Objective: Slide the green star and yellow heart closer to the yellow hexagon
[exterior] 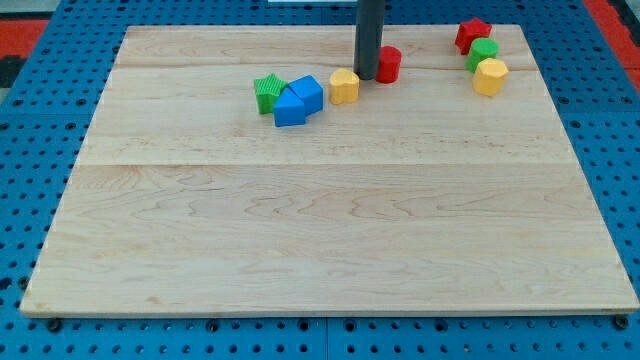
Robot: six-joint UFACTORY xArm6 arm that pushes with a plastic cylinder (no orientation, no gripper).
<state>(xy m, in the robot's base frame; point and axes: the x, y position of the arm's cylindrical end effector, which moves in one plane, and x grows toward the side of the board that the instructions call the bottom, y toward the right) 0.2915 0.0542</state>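
Observation:
The green star [267,92] lies at the upper left of the wooden board [320,230], touching two blue blocks [298,100] on its right. The yellow heart [344,86] sits just right of the blue blocks. The yellow hexagon [490,76] lies at the upper right, far from both. My tip [366,77] stands between the yellow heart and a red cylinder [388,64], close to both. The dark rod hides part of the red cylinder's left side.
A red star [473,34] and a green block [483,53] sit in a tight cluster just above the yellow hexagon, near the board's top right corner. A blue pegboard [40,150] surrounds the board.

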